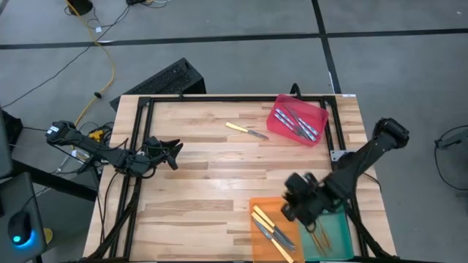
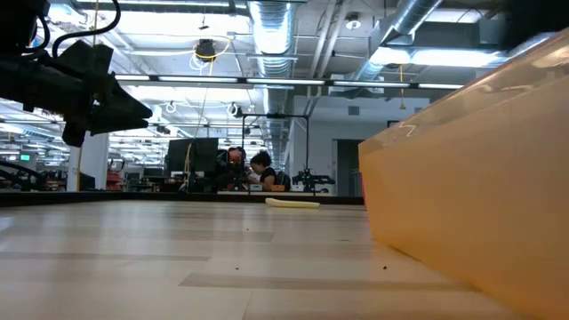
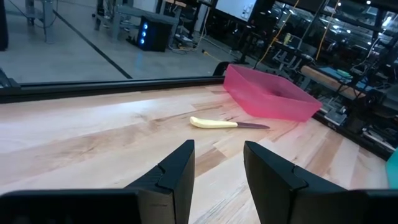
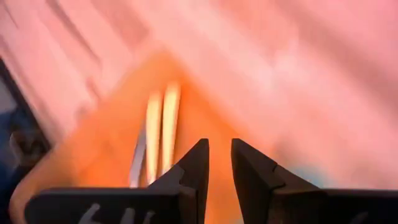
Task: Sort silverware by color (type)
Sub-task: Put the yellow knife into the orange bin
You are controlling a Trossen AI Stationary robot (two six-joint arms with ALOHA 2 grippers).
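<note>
Sorting is nearly done, by the look of it: one loose piece left on the light wood bench (image 1: 205, 183). That piece is a yellow-handled knife with a silver blade (image 1: 246, 131), lying flat at about 12 o'clock from the bench middle, just beside the red rectangular plastic tray (image 1: 319, 117) but apart from it. The red tray holds several silver utensils with pale blue handles (image 1: 301, 124).

My right jaws (image 1: 292, 210) hang at 5 o'clock well in from the near edge, above the seam between the orange rectangular tray (image 1: 260, 203) and the teal rectangular tray (image 1: 342, 235). The right wrist view shows them a narrow gap apart with nothing between them. The orange tray already has yellow-handled utensils (image 1: 272, 229) in it, and the teal one has thin tan wood-coloured pieces (image 1: 319, 235).

My left jaws (image 1: 174, 151) sit at 9 o'clock, over the left side of the bench, parted moderately and empty, aimed across at the lone knife, well apart from it.

Step in hand, my guess: between picks, with the last yellow piece pending. The next move calls for one arm to reach to 12 o'clock, come down over the yellow handle, close across its narrow width, then carry it to the orange tray at 5 o'clock. It lies flat, so a low grip is needed; it could slide on the bench.
</note>
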